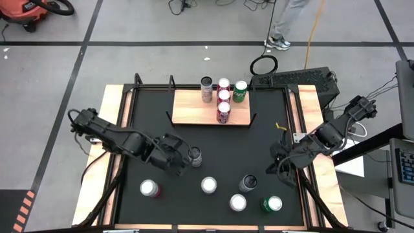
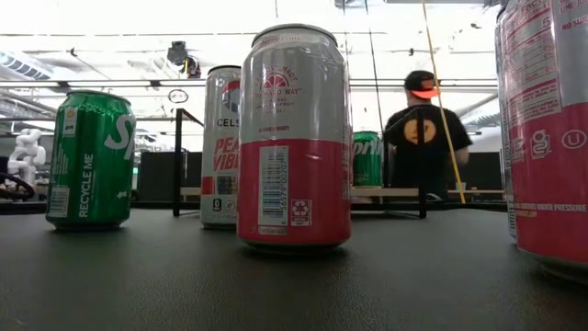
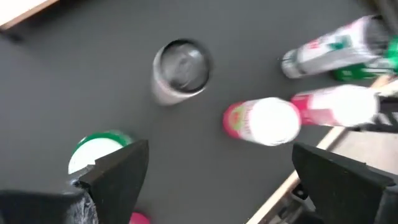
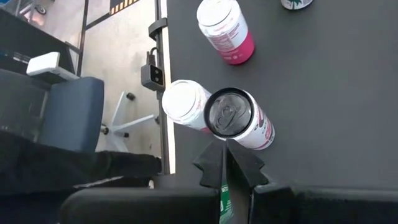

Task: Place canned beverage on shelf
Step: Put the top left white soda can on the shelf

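The light-brown wooden shelf (image 1: pixel 191 111) lies at the far middle of the black mat, with several upright cans (image 1: pixel 224 97) on its far right part. More cans stand on the mat's near half, among them a pink-and-silver one (image 1: pixel 208 185) and a green one (image 1: pixel 272 204). My left gripper (image 1: pixel 183 160) hangs open above the mat's left middle. A silver, dark-topped can (image 1: pixel 195 156) (image 3: pixel 180 68) stands just ahead of its fingertips, with nothing between the fingers. My right gripper (image 1: pixel 283 163) (image 4: pixel 227 163) is shut and holds nothing, raised over the mat's right edge.
Narrow wooden strips (image 1: pixel 111 129) edge the mat on both sides, and a black frame runs along its far edge. A dark-topped can (image 4: pixel 229 112) and a white-topped can (image 4: pixel 183 102) stand close together ahead of my right gripper. A person (image 2: pixel 424 119) stands beyond the table's far edge.
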`<state>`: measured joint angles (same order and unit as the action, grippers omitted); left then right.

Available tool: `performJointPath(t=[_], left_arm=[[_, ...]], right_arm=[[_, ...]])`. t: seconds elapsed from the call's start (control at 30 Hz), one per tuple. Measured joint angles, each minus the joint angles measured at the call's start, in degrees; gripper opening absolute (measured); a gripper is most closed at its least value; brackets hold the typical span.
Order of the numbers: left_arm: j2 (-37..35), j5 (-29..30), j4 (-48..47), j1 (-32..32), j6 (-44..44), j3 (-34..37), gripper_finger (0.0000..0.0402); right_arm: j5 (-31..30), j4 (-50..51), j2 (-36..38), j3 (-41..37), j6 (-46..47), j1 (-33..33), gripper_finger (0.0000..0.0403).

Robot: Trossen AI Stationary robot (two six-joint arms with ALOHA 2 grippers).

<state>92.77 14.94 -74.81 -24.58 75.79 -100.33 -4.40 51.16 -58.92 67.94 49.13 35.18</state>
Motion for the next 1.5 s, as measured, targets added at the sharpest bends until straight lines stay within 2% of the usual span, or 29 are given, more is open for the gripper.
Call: performJointPath(t=[0.07,0.2,0.3,0.43,0.7,0.93,1.1,1.5], left_arm=[[1.01,-1.24,-3.25,-0.16,3.29,0.00,0.0397],[2.72,-7.56,-10.51,0.12,7.43,0.00,0.0397],[3.24,-8.78,-12.31,0.18,7.64,0.00,0.0397],[3.17,-9.08,-13.06,0.63,3.86,0.00,0.0397],[3.09,-14.86,-14.45,5.08,-2.95,0.25,0.0397],[3.06,-19.38,-14.49,7.68,-5.14,5.79,0.0397],[3.06,-19.58,-13.05,8.53,-4.73,8.11,0.0397],[2.43,-19.44,-9.88,6.75,-4.90,8.15,0.0397]], right_arm=[[-0.02,0.00,0.00,0.00,-0.77,0.19,0.0000],[-0.05,0.02,0.00,0.00,-2.54,0.19,0.0000],[0.00,0.46,0.00,0.02,-4.66,0.19,0.0000],[-0.01,0.64,0.00,0.02,-5.29,0.19,0.0000],[-0.26,0.61,0.00,0.02,-9.62,0.17,0.0000],[-0.26,0.59,0.00,0.02,-10.01,0.03,0.0000],[-0.14,0.59,0.00,0.02,-9.43,0.02,0.0000],[-0.39,0.59,-0.01,0.02,-9.34,0.02,0.0000]])
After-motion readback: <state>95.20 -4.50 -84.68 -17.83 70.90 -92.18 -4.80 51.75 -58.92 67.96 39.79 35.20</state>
